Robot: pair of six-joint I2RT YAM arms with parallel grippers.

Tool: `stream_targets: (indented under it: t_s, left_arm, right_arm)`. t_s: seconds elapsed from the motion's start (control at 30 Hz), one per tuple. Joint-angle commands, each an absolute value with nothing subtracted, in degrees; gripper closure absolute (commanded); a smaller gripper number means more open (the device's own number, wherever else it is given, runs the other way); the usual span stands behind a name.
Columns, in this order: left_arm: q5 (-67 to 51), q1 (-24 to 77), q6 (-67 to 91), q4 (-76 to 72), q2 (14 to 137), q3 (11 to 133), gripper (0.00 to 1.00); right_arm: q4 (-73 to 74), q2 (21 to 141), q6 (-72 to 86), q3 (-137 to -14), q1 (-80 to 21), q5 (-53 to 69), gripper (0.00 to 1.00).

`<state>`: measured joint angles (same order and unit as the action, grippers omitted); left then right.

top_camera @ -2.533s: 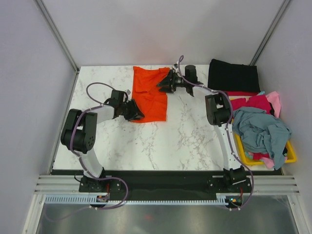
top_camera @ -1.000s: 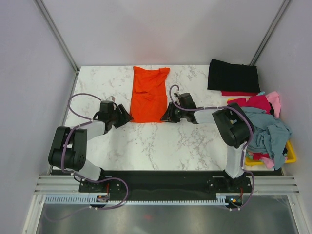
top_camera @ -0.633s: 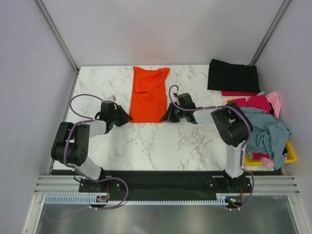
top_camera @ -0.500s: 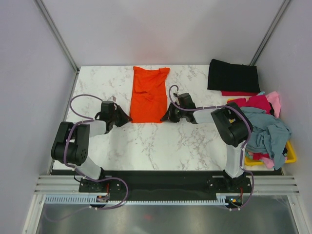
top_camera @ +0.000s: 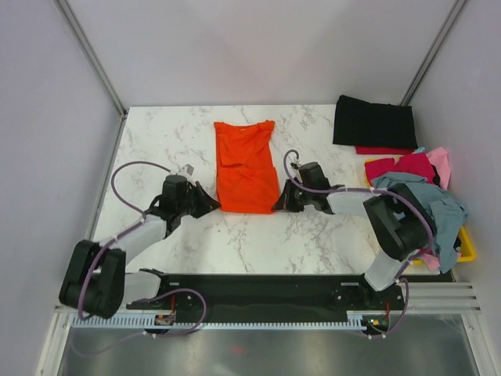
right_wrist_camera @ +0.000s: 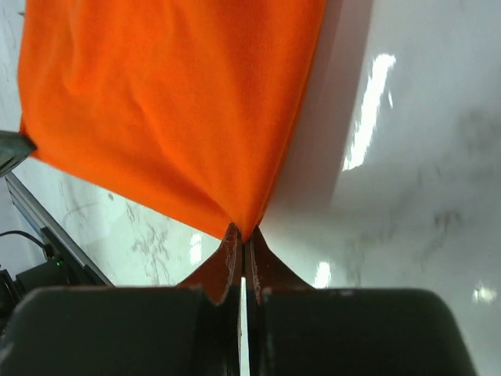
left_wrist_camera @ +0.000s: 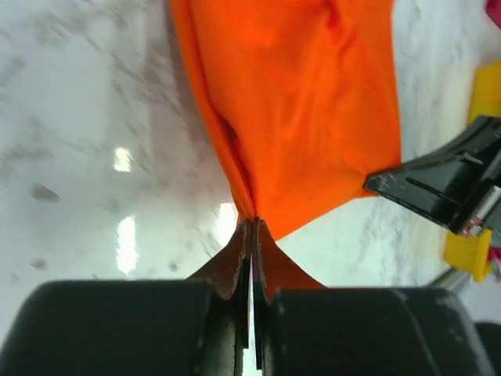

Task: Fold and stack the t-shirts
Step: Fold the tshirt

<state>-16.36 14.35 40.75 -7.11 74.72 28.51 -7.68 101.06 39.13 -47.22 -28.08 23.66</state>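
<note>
Spreading over the marble counter (top_camera: 156, 149), the orange t-shirt (top_camera: 246, 164) lies flat, reaching away from both hands. The left hand (top_camera: 211, 206) is clamped on its near left corner, the right hand (top_camera: 278, 206) on its near right corner, with the cloth pinched between closed fingertips.

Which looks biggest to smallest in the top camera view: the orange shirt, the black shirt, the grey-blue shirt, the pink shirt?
1. orange shirt
2. black shirt and grey-blue shirt: too alike to rank, the grey-blue one being crumpled and partly hidden
3. pink shirt, only a small part showing
</note>
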Motion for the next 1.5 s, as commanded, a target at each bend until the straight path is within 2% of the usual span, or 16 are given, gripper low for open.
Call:
stream_targets:
  t_s: [0.0,0.17,0.27,0.43,0.63,1.03,1.27,1.3,1.37,1.4,1.43,1.47]
  left_arm:
    - [-14.9,18.0,44.8,2.2,64.6,26.3,0.98]
    - [-14.9,19.8,46.1,14.9,44.2,25.4,0.98]
    - [-14.7,20.0,46.8,22.9,37.2,29.0,0.98]
    - [-12.2,20.0,46.6,31.7,37.3,38.4,0.98]
    - [-9.8,20.0,44.9,33.0,44.7,46.3,0.98]
    - [-8.2,18.7,41.5,31.3,58.8,56.6,0.98]
    - [-11.9,11.9,38.3,29.7,74.6,66.2,0.98]
    - [-13.2,10.5,37.7,29.3,80.4,69.7,0.98]
    - [-15.5,7.4,36.0,28.7,87.1,76.9,0.98]
    - [-16.3,6.5,35.3,29.0,93.9,80.0,0.91]
    - [-19.2,4.9,34.9,29.1,98.0,83.0,0.71]
    - [-20.2,4.4,34.2,29.2,101.6,86.1,0.49]
  right_arm:
    - [-2.0,90.7,37.3,-41.7,-28.8,22.0,1.00]
    - [6.0,76.6,39.5,-36.6,-30.7,19.9,1.00]
    - [11.7,69.0,40.6,-38.7,-32.9,17.5,1.00]
    - [18.2,62.8,40.7,-44.8,-33.7,14.2,1.00]
    - [23.4,69.5,35.5,-57.4,-33.7,10.2,1.00]
    - [23.9,84.7,31.1,-70.5,-30.3,11.1,1.00]
    - [25.0,102.2,28.4,-85.1,-25.3,16.5,1.00]
    - [25.6,104.9,28.0,-87.9,-24.8,18.0,0.99]
    - [29.6,114.7,25.9,-99.4,-23.9,18.0,0.84]
    - [31.7,118.2,25.0,-104.3,-23.7,18.0,0.64]
    - [37.8,125.9,24.2,-115.6,-23.4,17.2,0.28]
    - [40.5,129.6,22.6,-121.4,-23.2,16.8,0.15]
